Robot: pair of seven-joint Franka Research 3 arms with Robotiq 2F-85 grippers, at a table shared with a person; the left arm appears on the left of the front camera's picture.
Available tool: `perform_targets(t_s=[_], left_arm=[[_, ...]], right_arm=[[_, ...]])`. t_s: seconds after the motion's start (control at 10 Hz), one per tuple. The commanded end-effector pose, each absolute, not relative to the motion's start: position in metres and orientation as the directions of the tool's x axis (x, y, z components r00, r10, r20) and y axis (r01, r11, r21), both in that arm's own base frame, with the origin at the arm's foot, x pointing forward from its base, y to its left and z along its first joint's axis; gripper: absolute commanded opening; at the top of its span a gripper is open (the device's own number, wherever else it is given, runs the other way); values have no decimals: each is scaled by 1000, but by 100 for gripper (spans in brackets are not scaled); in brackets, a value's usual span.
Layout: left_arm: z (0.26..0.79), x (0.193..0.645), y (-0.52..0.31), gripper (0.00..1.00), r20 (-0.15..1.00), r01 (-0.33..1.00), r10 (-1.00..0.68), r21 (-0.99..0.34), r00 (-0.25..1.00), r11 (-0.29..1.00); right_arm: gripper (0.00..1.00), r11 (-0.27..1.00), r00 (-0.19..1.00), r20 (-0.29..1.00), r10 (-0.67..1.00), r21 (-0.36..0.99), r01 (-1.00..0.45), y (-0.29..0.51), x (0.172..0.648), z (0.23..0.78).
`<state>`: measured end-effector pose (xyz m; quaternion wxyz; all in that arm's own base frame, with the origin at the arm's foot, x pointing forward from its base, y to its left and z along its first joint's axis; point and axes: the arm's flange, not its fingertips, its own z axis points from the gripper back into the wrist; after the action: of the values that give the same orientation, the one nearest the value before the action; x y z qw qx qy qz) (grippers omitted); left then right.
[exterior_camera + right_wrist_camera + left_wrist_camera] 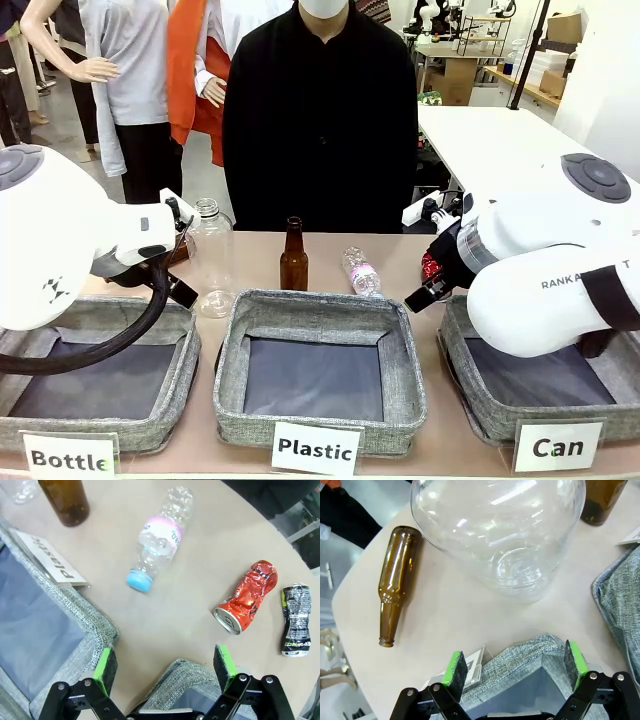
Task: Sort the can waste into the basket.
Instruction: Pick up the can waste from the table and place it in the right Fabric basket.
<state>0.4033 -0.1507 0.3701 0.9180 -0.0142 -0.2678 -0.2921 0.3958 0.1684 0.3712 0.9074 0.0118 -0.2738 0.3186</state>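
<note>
So: right gripper (164, 664) wide open, empty, over the can basket (490, 420) corner; red can (247, 596) and dark can (295, 620) lie loose just beyond, a short carry. Left gripper (512, 667) open too.

The tan table (330, 268) carries three grey fabric bins along its near edge, each fronted by a white card (315, 448): the bottle bin (185, 365) on the left, the plastic bin (320, 300) in the middle, the can bin (458, 350) on the right. Behind them a large clear bottle (212, 262) and a brown bottle (293, 258) stand upright. A small clear bottle (159, 540) with a blue cap lies on its side. A second brown bottle (395, 582) lies flat near the table's rounded edge. A crushed red can (247, 596) and a crushed dark can (295, 620) lie side by side, not touching, near the can bin's corner.
</note>
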Motion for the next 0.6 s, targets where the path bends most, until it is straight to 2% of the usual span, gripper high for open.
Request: perform_targets(t_s=[0.0,0.5], left_arm=[[370,403,-151,100,500,544,-529,131,686,829],[370,403,-151,100,500,544,-529,130,686,829]], right_arm=[[100,797,647,505,571,-153,-584,168,396,371],[100,797,647,504,572,-153,-585,168,396,371]])
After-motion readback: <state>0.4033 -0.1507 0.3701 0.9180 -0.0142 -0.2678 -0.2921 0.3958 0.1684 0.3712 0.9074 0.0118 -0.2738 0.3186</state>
